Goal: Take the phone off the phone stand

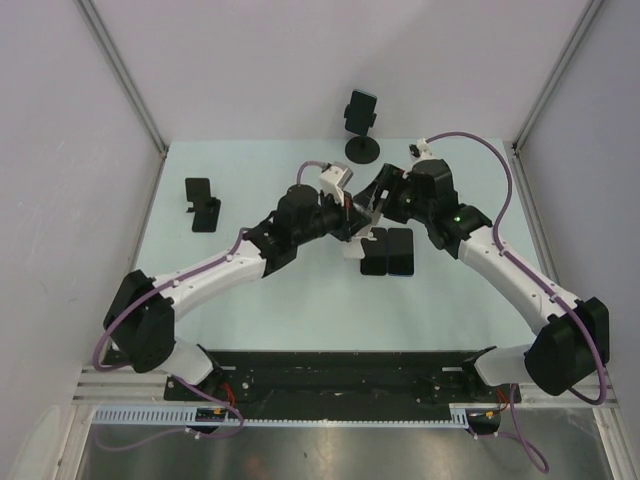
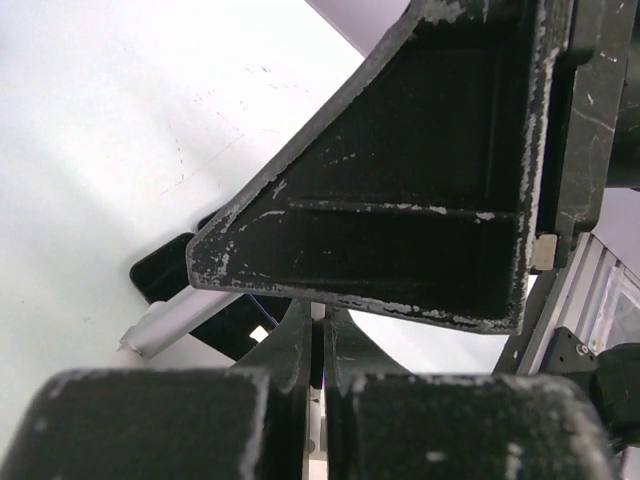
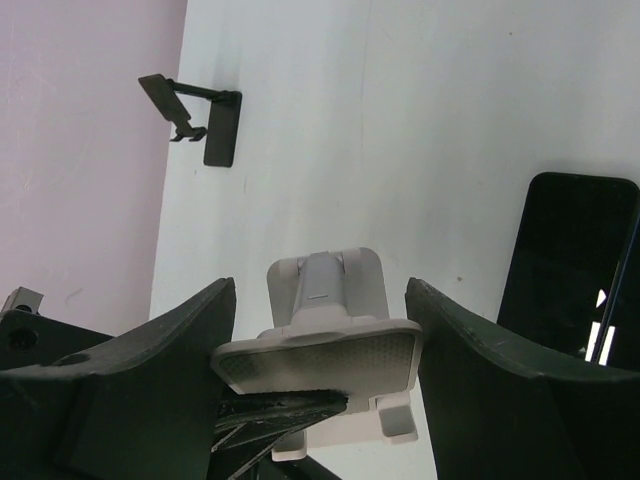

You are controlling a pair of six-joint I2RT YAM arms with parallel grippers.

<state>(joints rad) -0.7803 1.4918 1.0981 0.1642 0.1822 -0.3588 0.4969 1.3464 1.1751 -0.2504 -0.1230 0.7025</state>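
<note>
The white stand (image 3: 318,350) looks empty. 2 phones (image 1: 400,250) lie flat on the tabletop (image 1: 250,170) just beside it, so removal seems done. The left hand (image 2: 318,345) is fully closed, and I cannot tell its hold. The right hand (image 3: 320,300) grips the stand.

Matt plastics & scuffed black gripper parts on a smooth pale table.

Table (image 1: 260,190) looks smooth, matt, pale mint, w/ faint scratches in left wrist view. Left gripper (image 2: 318,345) fingers (image 2: 400,190) are black plastic, matt, edges chipped & worn whitish. Right gripper (image 3: 320,330) fingers (image 3: 150,370) are dull black, smooth. White phone stand (image 3: 325,340) looks like matt plastic w/ a fine-textured pad. Phone (image 3: 570,260) face is glossy black, reflective. Black stand (image 1: 203,205) appears matt. Arm shells: glossy white plastic.
</note>
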